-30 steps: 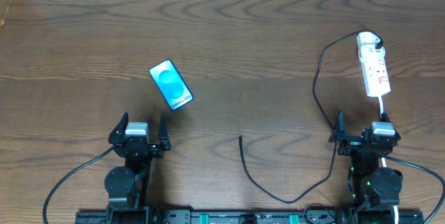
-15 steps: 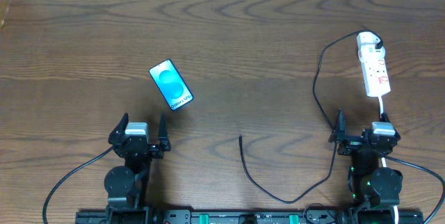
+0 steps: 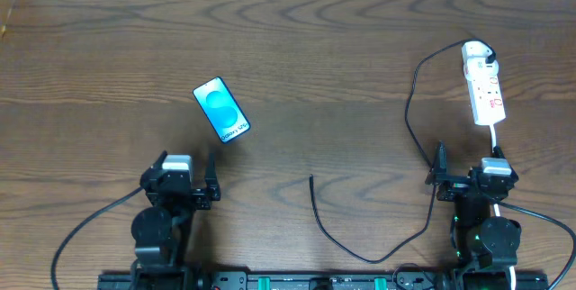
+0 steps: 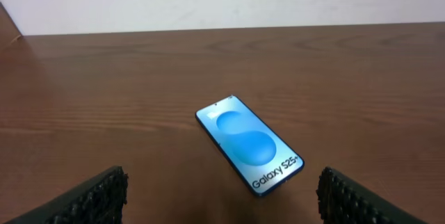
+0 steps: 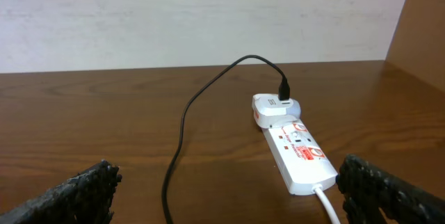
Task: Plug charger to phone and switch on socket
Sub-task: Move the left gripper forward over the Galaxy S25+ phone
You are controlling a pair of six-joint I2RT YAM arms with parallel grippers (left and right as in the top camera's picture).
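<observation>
Looking down from overhead, can see the phone flat on the table, screen up, left of centre, turned diagonally. Sits just ahead of the left gripper, not touching it. Confirms on the left wrist view: phone lying beyond and between the two fingertips, blue screen, "Galaxy S25+" text readable. Reading the left gripper as spread wide, nothing held.

Tracing the charger: thin black lead looping over the right half of the table. Spotted its free plug tip lying on bare wood near centre, well apart from the phone. Follows up the right side to the white adapter, seated in the far end of the socket. Matches on the right wrist view: adapter plugged into the socket, charger lead curving off to the left.

Placing the socket far right on the table, lengthwise, just ahead of the right gripper, red marks on top, white cord leaving its near end. Reading the right gripper as spread wide too, nothing pinched. Cannot tell switch position from either view.
</observation>
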